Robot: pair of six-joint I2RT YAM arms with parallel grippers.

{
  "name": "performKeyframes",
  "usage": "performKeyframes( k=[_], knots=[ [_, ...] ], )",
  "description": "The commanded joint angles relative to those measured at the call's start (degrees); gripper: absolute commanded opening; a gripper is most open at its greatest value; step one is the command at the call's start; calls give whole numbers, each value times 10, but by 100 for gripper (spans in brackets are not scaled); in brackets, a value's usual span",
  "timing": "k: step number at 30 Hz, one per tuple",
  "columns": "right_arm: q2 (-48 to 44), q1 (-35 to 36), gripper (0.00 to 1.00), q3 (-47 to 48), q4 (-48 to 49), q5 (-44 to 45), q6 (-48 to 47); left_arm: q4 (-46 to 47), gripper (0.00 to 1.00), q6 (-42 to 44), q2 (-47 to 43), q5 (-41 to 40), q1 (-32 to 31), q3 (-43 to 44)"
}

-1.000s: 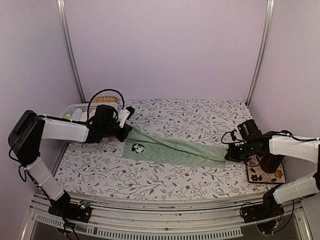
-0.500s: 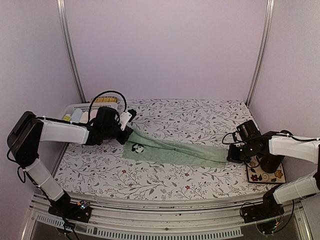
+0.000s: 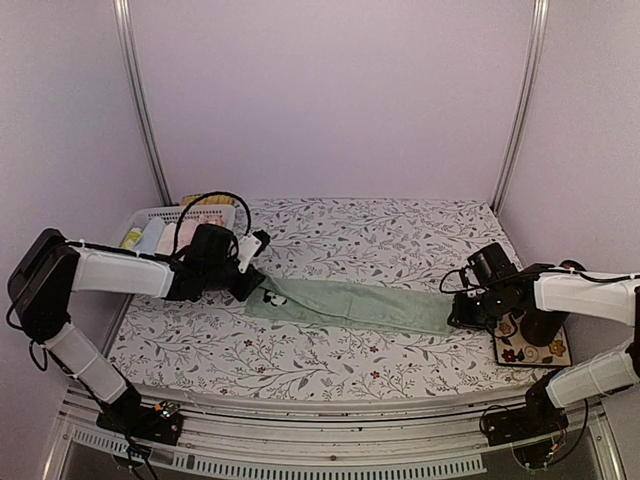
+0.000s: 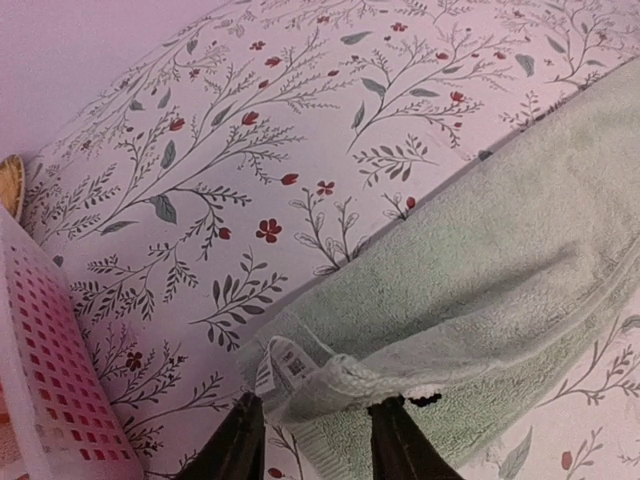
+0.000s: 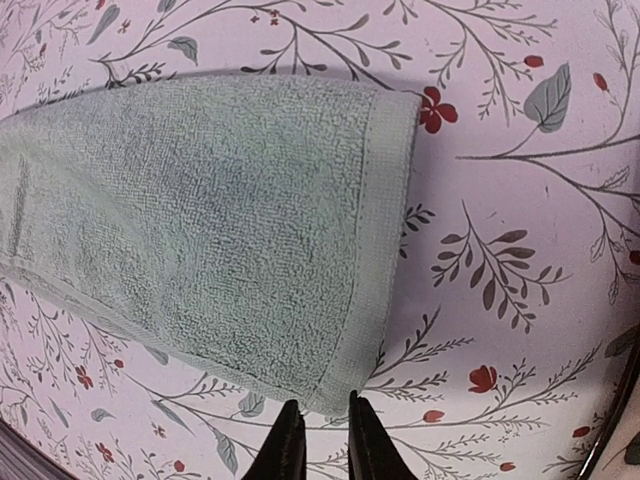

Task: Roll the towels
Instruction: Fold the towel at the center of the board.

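The pale mint green towel (image 3: 350,303) lay folded into a long narrow strip across the middle of the floral tablecloth (image 3: 380,235), flat on the cloth except for its raised left end and running from one arm to the other. At its left end, the left gripper (image 4: 315,440) stood with jaws parted. The bunched hem corner sat loosely between the fingers and did not appear squeezed. At the right end, the right gripper (image 5: 322,440) hovered with jaws narrowly parted. The towel's near corner lay just at the fingertips, and no cloth was seen nipped between them. The strip appeared not quite ready for rolling, with no turn yet made. In my judgement the roll is best started at one short end. The hem should be tucked tightly under itself for the first turn, with the long edges kept in line so the roll does not cone. The other gripper should pin the far end to keep the strip from creeping. A small white care tag (image 4: 280,365) sewn at the left corner carried dark print too small to read. A dark-and-white panda-like mark (image 3: 277,297) sat near that end, with no legible writing. A white lattice basket (image 3: 150,214) stood just beyond the left gripper; its contents could not be identified, and no orange towel was made out.
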Motion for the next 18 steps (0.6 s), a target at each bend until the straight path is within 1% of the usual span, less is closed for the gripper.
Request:
performKeyframes(
  k=[1, 3, 7, 9, 11, 12, 14, 18],
  knots=[
    [2, 4, 25, 3, -8, 13, 0, 0, 38, -16, -45, -10, -14, -30],
    [-3, 4, 30, 5, -9, 20, 2, 7, 32, -18, -70, -7, -15, -47],
    [-14, 3, 36, 13, -12, 33, 6, 16, 32, -29, -121, -23, -15, -66],
    [-19, 1, 40, 19, -11, 40, 6, 22, 31, -37, -143, -44, -15, -74],
    [-21, -7, 43, 20, -4, 36, 8, 36, 34, -43, -159, -66, -15, -80],
    [-21, -14, 44, 18, 3, 29, 9, 42, 37, -50, -163, -68, -15, -78],
    [-14, -33, 45, 14, 24, 11, 10, 49, 41, -61, -156, -59, -16, -67],
    [26, -51, 45, 19, 67, -12, 17, 27, 41, -111, -95, -41, -17, 2]
  ],
)
